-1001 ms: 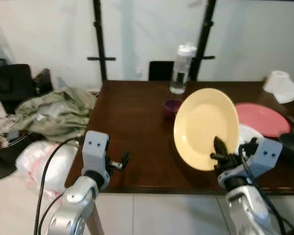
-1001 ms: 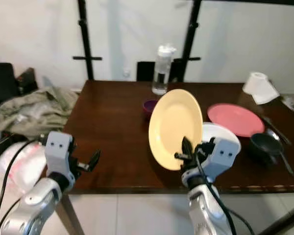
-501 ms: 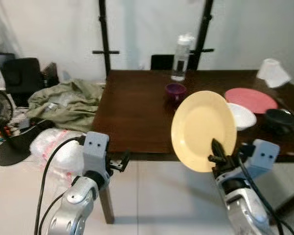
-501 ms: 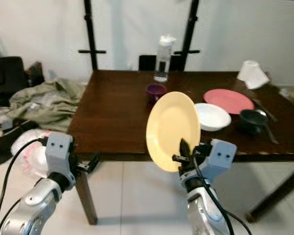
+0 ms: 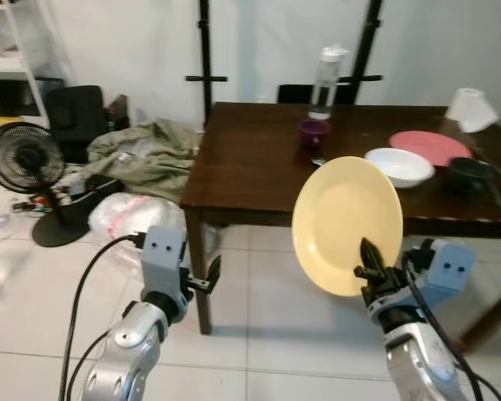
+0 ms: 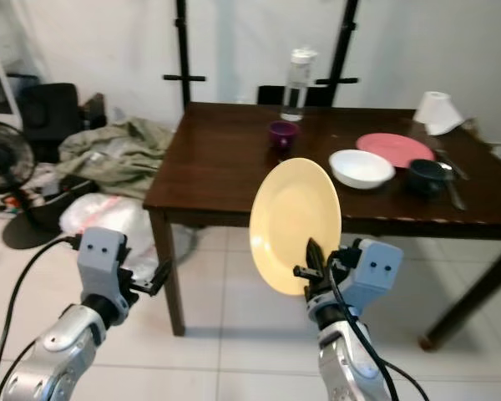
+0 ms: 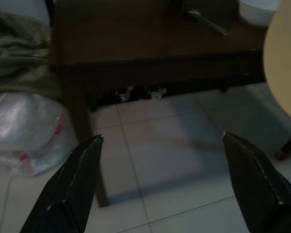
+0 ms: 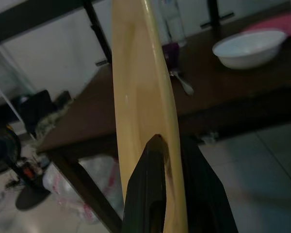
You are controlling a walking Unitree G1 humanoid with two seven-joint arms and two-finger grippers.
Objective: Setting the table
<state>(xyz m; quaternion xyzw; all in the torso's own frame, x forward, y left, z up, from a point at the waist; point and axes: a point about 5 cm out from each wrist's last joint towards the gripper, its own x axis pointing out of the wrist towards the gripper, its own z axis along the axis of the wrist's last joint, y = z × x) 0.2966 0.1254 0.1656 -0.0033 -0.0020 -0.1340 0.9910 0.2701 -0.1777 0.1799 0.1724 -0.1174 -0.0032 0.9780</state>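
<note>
Plate up on edge: the right gripper (image 5: 369,266) has its black fingers pinched on the bottom rim of the yellow plate (image 5: 347,224), holding it nearly upright in the air over the tiled floor (image 5: 267,317), in front of the dark wooden table (image 5: 259,180) and not touching it. Left gripper (image 5: 210,276) hangs low beside the table leg, fingers spread apart, nothing between them. On the table sit a purple cup (image 5: 314,133), a clear water bottle (image 5: 325,71), a white bowl (image 5: 399,166), a pink plate (image 5: 429,147) and a black bowl (image 5: 468,173). Off to the left, a black fan (image 5: 21,163) stands beside a heap of cloth (image 5: 146,154).
</note>
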